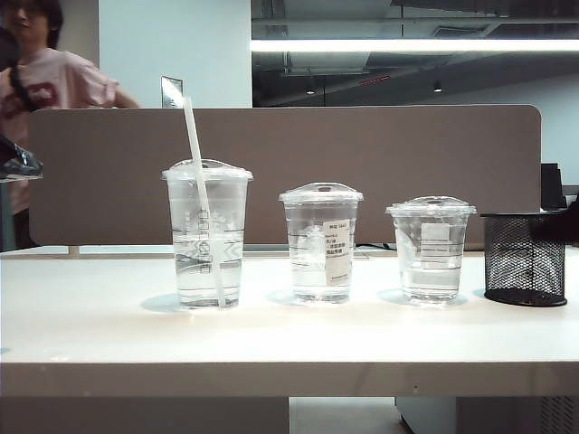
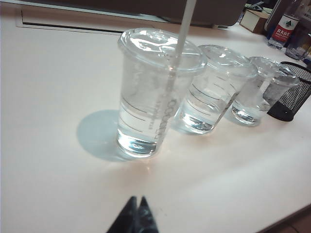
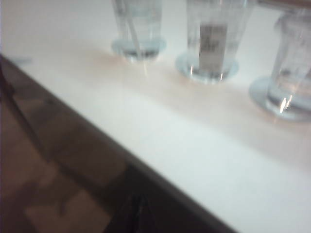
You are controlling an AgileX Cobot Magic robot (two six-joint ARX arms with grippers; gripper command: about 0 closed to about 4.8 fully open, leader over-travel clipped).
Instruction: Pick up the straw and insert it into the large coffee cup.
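The straw [image 1: 201,199], thin, white and straight, stands tilted in the large cup [image 1: 206,237], passing through its domed lid and reaching down to the base; its top leans left, above the rim. The large cup is clear plastic, part filled with clear liquid, with faint printed marks down its side. It stands leftmost in a row of three lidded clear cups on the smooth white surface [image 1: 289,339]. The labelled cup [image 1: 321,242] is in the middle and the short cup [image 1: 430,249] to the right, each apart from its neighbour. A round black mesh holder [image 1: 525,258] stands just beside the short cup, near the surface's right edge.

Bare surface runs from the cups to the front edge and to the left of the large cup. A brown partition [image 1: 362,163] closes off the back.

The left claw [image 2: 136,213] has its dark tips pressed together, empty, above bare surface in front of the large cup. The right claw [image 3: 135,213] is also closed and empty, out past the front edge, over the floor [image 3: 53,194].
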